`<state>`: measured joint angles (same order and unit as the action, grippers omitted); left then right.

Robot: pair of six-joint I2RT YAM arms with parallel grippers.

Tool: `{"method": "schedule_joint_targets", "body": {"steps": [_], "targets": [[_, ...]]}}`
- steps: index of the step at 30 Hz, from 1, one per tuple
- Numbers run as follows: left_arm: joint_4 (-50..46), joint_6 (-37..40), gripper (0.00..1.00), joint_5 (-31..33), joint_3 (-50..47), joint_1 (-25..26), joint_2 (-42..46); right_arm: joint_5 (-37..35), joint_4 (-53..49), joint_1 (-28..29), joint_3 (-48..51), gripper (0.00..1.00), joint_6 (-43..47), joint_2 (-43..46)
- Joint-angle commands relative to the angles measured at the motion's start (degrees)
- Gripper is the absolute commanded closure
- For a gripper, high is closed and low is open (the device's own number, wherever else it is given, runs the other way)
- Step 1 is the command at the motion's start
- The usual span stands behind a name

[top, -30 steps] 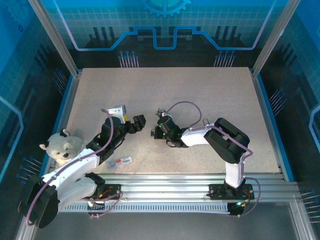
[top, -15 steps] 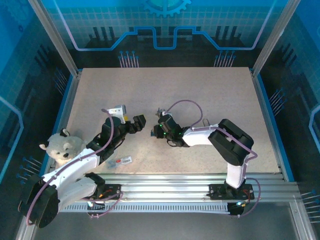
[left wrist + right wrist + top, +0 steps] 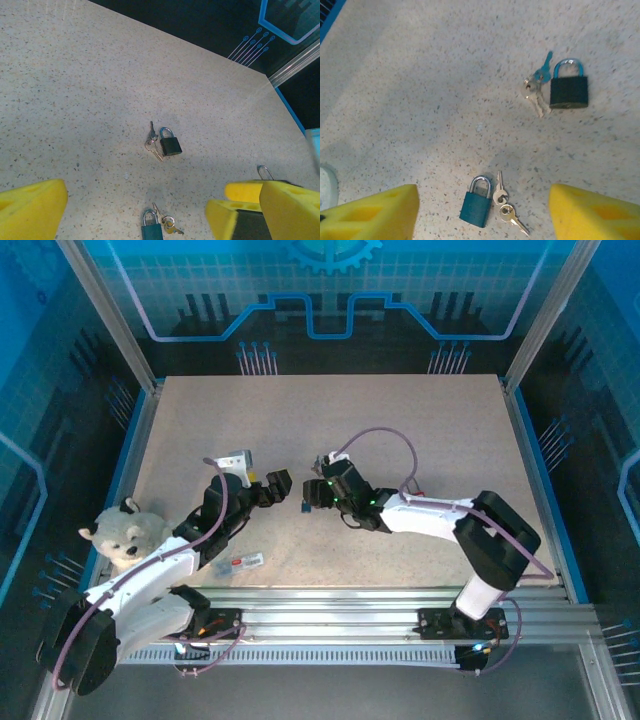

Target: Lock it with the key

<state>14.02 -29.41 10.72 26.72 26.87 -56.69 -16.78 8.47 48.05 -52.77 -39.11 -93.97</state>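
Right wrist view looks straight down on the teal padlock (image 3: 475,202), lying flat on the speckled table (image 3: 410,85) with its key bunch (image 3: 507,209) just beside it, on a ring and not in the keyhole. We read the right gripper (image 3: 482,212) as open: its yellow fingers (image 3: 375,215) stand wide on either side of the teal padlock with nothing between them. To us that straddle looks like a hand that has just let go and is rising away from the lock and keys.

Farther from the teal padlock, on the side away from the arm bases, a black padlock (image 3: 569,91) lies with its own keys (image 3: 535,90) close against it. We take it for a spare.

From above, the left gripper (image 3: 283,483) hovers just across the teal padlock from the right one. Its jaws are spread wide too and hold nothing. We judge the left arm is staying idle while the right one works alone. Whether the shackle is latched, we cannot tell.
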Motion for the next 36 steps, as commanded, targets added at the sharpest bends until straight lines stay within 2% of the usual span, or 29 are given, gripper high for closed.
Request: {"method": "schedule_joint_targets", "body": {"steps": [1,4,11,21,31,36], "targets": [[0.57,1.64,0.01,0.30,0.00,-0.24,-0.18,-3.24,-4.57,0.11,0.95,0.20,4.04,4.23],[0.62,1.54,0.01,0.05,0.08,-0.28,-0.18,-4.10,-7.89,-0.98,1.74,0.00,6.23,7.84],[-0.21,1.06,0.01,-0.52,0.52,-0.24,-0.18,-6.04,-14.92,-5.36,6.25,0.00,9.23,17.31],[-1.51,-0.20,0.01,-1.05,1.10,-0.24,-0.16,-4.90,-24.78,-19.21,11.03,0.00,10.77,28.93],[-1.59,-0.21,0.01,-1.67,1.05,-0.24,-0.27,-1.57,-31.48,-28.97,10.80,0.00,9.26,25.27],[-1.43,-0.31,0.01,-1.84,0.97,-0.24,-0.35,-0.59,-31.56,-30.97,10.97,0.00,9.28,21.11]]}}
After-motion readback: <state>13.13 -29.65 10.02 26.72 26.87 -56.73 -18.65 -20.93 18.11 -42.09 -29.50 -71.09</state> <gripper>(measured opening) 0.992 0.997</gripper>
